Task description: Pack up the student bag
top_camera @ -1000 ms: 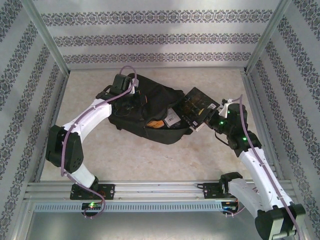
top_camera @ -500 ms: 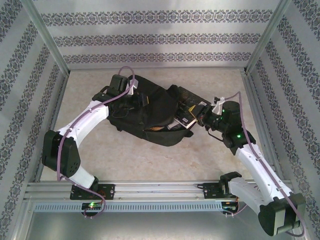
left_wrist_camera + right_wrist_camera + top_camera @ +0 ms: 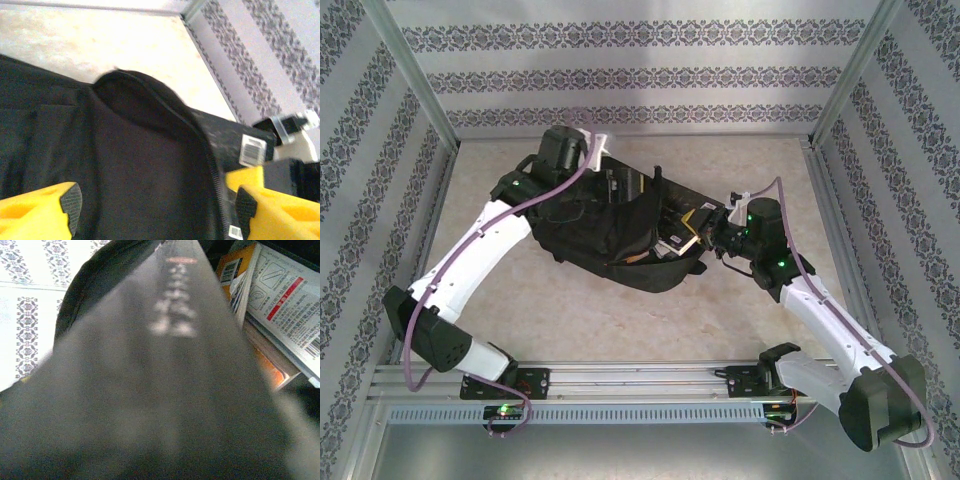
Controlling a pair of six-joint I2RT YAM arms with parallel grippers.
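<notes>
The student bag [image 3: 590, 235], black and soft, lies on its side mid-table with its mouth facing right. My left gripper [image 3: 608, 183] hovers over the bag's far upper edge. Its yellow fingers [image 3: 70, 202] stand wide apart and open, with only bag fabric [image 3: 125, 165] under them. My right gripper [image 3: 705, 225] is at the bag's mouth, shut on a dark flat item [image 3: 165, 390] that reaches into the opening past the bag's rim [image 3: 80, 285]. That item hides the right fingers in the wrist view. Its barcode-labelled corner [image 3: 235, 135] shows beside the zipper.
Inside the bag lie a white package with red print [image 3: 285, 305] and an orange box [image 3: 232, 267]. Patterned walls with metal posts [image 3: 430, 110] close in three sides. A metal rail [image 3: 620, 380] runs along the near edge, with bare beige tabletop [image 3: 620, 320] in front of the bag.
My left gripper has opened, let go of the bag's fabric and drawn back toward the far edge. My right gripper has pushed the dark flat item leftward into the bag's mouth.
</notes>
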